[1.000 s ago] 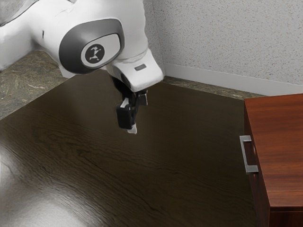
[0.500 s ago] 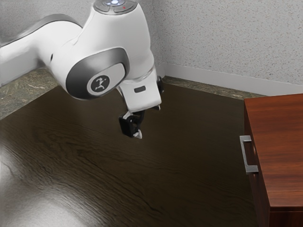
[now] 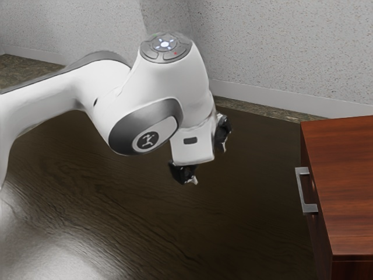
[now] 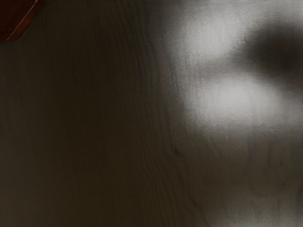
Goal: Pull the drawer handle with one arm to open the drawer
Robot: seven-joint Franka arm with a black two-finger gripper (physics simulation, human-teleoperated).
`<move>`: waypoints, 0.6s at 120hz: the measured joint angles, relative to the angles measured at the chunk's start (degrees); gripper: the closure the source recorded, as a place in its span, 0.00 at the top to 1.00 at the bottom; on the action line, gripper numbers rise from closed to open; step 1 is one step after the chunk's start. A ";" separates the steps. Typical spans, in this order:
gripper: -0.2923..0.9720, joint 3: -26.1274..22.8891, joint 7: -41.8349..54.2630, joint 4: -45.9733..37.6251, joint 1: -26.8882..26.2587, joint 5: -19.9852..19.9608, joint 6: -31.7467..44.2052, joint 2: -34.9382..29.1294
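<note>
- Nearest, the dark wood-grain tabletop (image 3: 87,239) carries a pale sheen at the exterior view's lower left.
- At the exterior view's right edge stands the red-brown drawer cabinet (image 3: 341,186), with its silver handle (image 3: 305,190) on the front facing the exterior view's left.
- The handle is a bar standing off that front toward the arm (image 3: 145,111). Its long axis runs along the front's upper edge, near to far.
- Open tabletop separates the handle from the claw (image 3: 184,174), which hangs above the wood, well apart from the handle. Whether it is open or closed cannot be told.
- Farthest are a mottled floor strip (image 3: 262,108) and a speckled wall (image 3: 280,41).
</note>
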 joint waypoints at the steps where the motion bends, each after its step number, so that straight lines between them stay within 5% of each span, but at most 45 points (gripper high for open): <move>1: 0.77 0.00 0.23 -0.02 0.01 -0.10 0.21 -0.03; 37: 0.77 0.84 8.14 -7.36 -6.93 -1.43 9.53 -4.22; 54: 0.77 20.99 10.94 -9.97 -26.13 -1.12 16.01 -5.16; 72: 0.77 25.56 13.28 -10.15 -32.95 -0.70 20.89 -3.85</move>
